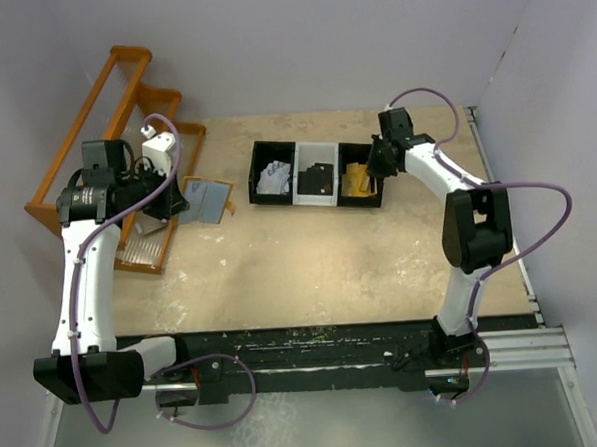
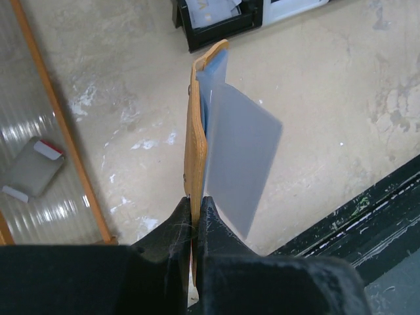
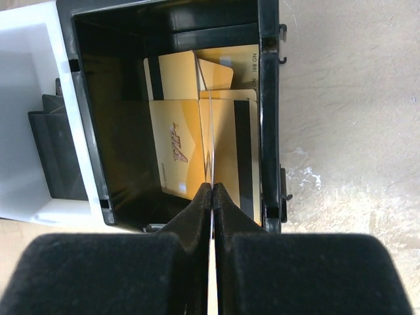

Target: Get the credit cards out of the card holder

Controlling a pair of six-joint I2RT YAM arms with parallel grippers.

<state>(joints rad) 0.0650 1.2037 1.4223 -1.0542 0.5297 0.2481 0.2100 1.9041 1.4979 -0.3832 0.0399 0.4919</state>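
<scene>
My left gripper point(image 2: 195, 200) is shut on the edge of the card holder point(image 2: 195, 131), a tan-orange wallet held open above the table, its pale blue-grey inside panel point(image 2: 239, 157) hanging to the right. In the top view the card holder point(image 1: 209, 200) is at the left, beside the left gripper point(image 1: 177, 195). My right gripper point(image 3: 212, 187) is shut on a thin credit card point(image 3: 211, 157) seen edge-on, over the tray's right compartment. Several gold credit cards point(image 3: 177, 144) lie in that compartment point(image 1: 356, 178).
The black three-compartment tray point(image 1: 258, 156) stands at the back centre, with white-grey cards in its left compartment and a black object point(image 1: 318, 179) in its white middle one. An orange rack point(image 1: 121, 93) stands at the far left, with a ribbed clear sheet point(image 1: 145, 254) by it.
</scene>
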